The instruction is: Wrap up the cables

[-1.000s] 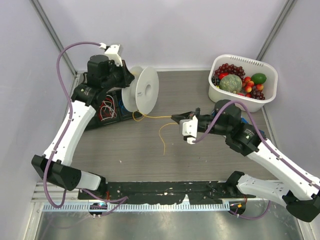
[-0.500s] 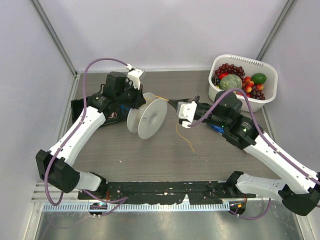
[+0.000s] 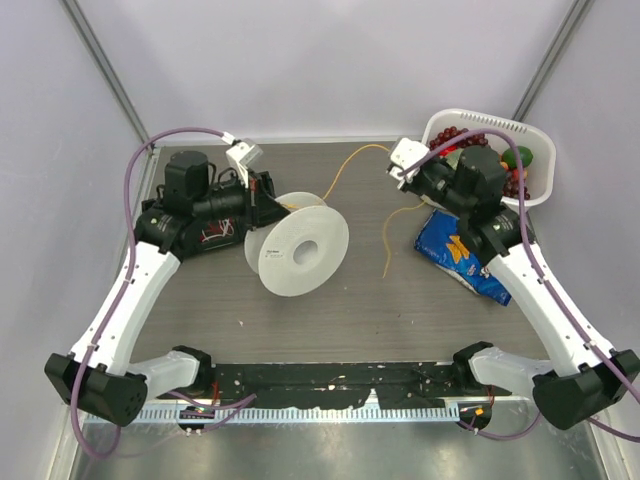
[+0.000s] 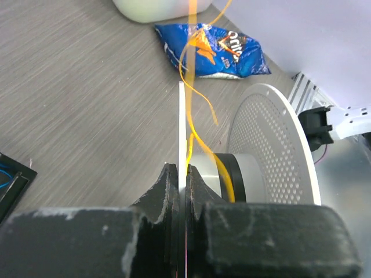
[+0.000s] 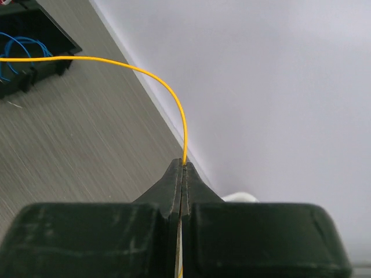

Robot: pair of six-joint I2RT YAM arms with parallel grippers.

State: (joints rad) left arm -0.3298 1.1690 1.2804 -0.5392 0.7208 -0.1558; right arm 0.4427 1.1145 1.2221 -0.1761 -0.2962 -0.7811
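Note:
The yellow-orange cable [image 3: 352, 152] runs from the hub of the white spool [image 3: 300, 250] in an arc up to my right gripper [image 3: 394, 168], and a loose tail hangs down toward the table. My left gripper [image 3: 267, 200] is shut on the rim of one spool flange and holds the spool tilted, a flange facing the front. In the left wrist view the jaws [image 4: 181, 171] pinch the thin flange edge [image 4: 182, 116], with the cable [image 4: 194, 133] beside it on the hub. In the right wrist view the gripper [image 5: 183, 166] is shut on the cable [image 5: 168, 92].
A white basket [image 3: 487, 120] of fruit stands at the back right. A blue chip bag [image 3: 465, 262] lies under the right arm. A black tray [image 3: 205, 238] with blue and white-and-red wire coils sits at the left, behind the spool.
My right gripper has carried the cable to the back right, toward the basket, uncovering the chip bag. My left gripper has turned the spool so its flange faces the front.

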